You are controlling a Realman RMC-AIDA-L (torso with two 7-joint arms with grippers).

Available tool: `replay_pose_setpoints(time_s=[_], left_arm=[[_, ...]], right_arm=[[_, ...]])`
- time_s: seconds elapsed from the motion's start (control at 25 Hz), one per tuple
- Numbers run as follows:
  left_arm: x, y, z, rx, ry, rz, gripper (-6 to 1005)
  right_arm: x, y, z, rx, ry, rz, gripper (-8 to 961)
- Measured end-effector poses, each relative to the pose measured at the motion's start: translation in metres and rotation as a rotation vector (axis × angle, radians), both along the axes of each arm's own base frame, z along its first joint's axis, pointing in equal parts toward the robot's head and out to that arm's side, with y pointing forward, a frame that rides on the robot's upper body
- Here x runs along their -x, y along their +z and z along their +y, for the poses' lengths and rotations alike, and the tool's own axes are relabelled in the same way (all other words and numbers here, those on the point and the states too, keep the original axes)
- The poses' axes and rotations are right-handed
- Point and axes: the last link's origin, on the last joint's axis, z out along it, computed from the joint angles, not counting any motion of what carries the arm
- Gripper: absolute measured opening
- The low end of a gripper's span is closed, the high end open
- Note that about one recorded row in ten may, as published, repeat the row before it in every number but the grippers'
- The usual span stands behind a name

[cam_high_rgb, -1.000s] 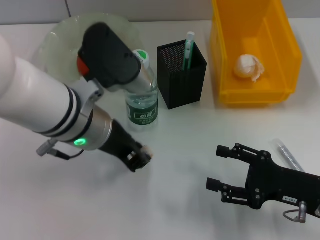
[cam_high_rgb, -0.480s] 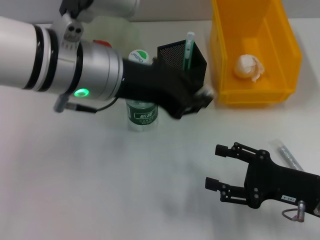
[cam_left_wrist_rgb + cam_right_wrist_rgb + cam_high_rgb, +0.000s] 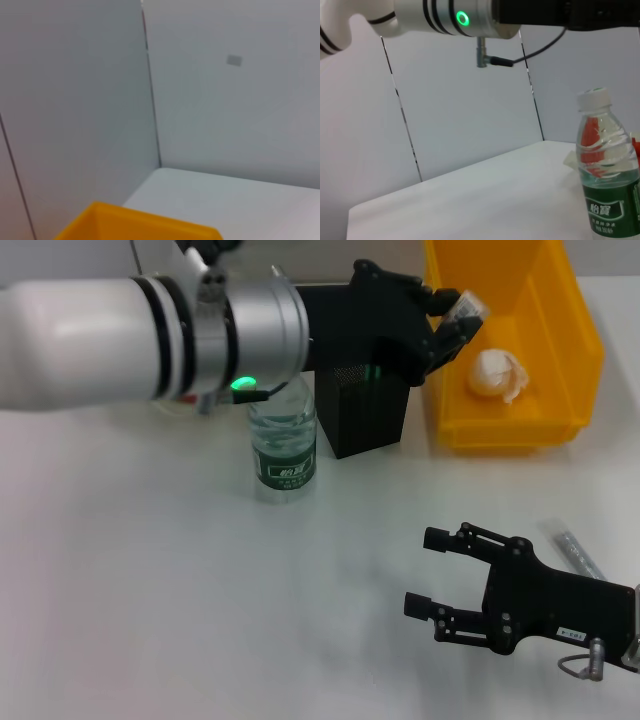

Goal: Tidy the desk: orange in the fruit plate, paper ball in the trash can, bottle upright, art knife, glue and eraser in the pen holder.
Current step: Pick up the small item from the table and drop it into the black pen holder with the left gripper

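My left gripper reaches across the back of the desk. It is shut on the small tan eraser, held in the air just past the black mesh pen holder, over the left edge of the yellow trash can. The paper ball lies inside the trash can. The bottle stands upright left of the pen holder and also shows in the right wrist view. My right gripper rests open low over the desk at the front right. The arm hides the fruit plate and orange.
A slim clear tube lies on the desk just behind my right gripper. The left wrist view shows only the trash can's yellow rim, the desk's far corner and grey wall panels.
My left arm has risen from the desk's front left and swung right and back, carrying the eraser past the pen holder. The right gripper has hardly moved.
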Motion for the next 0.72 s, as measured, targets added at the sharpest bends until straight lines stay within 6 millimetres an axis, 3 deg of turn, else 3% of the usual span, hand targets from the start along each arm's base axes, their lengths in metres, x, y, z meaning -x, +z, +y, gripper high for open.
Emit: replay_pose_setpoints(time_s=[0.28,0.72], left_arm=[[0.000,-0.004,0.006,-0.091,0.001,-0.015,281],[0.019,-0.008,0.019,-0.136,0.056,0.012,283]], right_arm=[[0.001,0.000,0.001,-0.006,-0.006,0.009,818],[0.004,0.000,0.005,-0.010,-0.005,0.021,818]])
